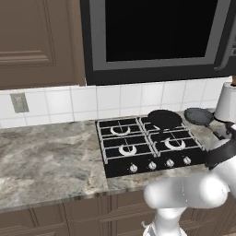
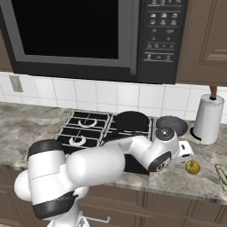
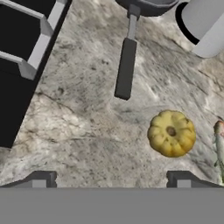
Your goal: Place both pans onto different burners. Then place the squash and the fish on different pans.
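Honestly, the gripper (image 3: 111, 179) hovers wide open and empty over the counter (image 3: 87, 131); dropping straight down probably grabs nothing, since the second pan's handle (image 3: 125, 68) sits ahead and the squash (image 3: 171, 133) off to one side.

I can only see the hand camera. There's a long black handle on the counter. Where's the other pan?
Observer: The other pan sits on the hob, at its back right.
Operator: Is the pan with my handle on the hob too?
Observer: No. That second pan lies on the counter, between the hob and the paper towel roll.
Operator: What's up above the hob?
Observer: A big black microwave hangs there.
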